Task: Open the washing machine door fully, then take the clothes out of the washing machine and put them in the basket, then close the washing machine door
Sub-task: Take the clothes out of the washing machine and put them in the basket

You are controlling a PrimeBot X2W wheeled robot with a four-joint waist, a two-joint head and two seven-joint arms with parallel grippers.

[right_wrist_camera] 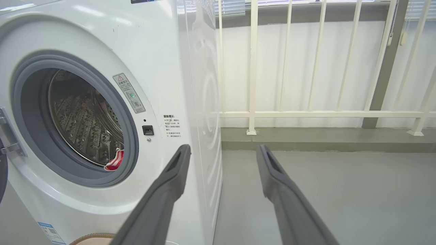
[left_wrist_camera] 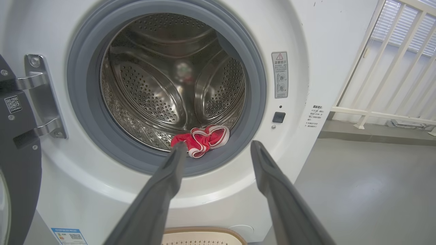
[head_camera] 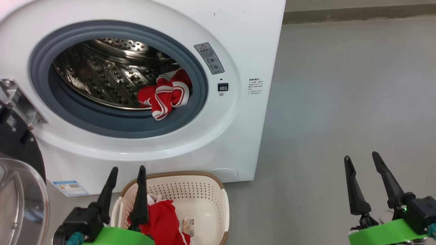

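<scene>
- The washing machine door [head_camera: 20,183] stands open at the far left, glass bowl facing out. A small QR sticker [left_wrist_camera: 13,104] sits on its dark inner face beside the metal hinge [head_camera: 18,102].
- A blue label [head_camera: 70,188] with a QR code is stuck low on the front of the washing machine [head_camera: 238,34]; its print is too small to read.
- The left tool [head_camera: 128,168] has its two fingers spread wide and holds nothing. It sits over the left edge of the basket [head_camera: 207,178].
- The basket stands on the floor [head_camera: 340,102] just in front of the machine. A red garment [head_camera: 163,217] lies inside, beside a paper sticker [head_camera: 188,227] with unreadable print.
- More clothes [head_camera: 167,93], red with white trim, lie at the drum's front right, spilling onto the grey rubber ring [head_camera: 112,127].
- Right of the opening are a grey warning sticker [head_camera: 209,58] with a red triangle, a black latch slot [head_camera: 222,87] and a block of tiny black text [head_camera: 255,85] that is not legible.
- The right tool [head_camera: 361,156] is fully open and empty, above bare floor, well apart from the machine.
</scene>
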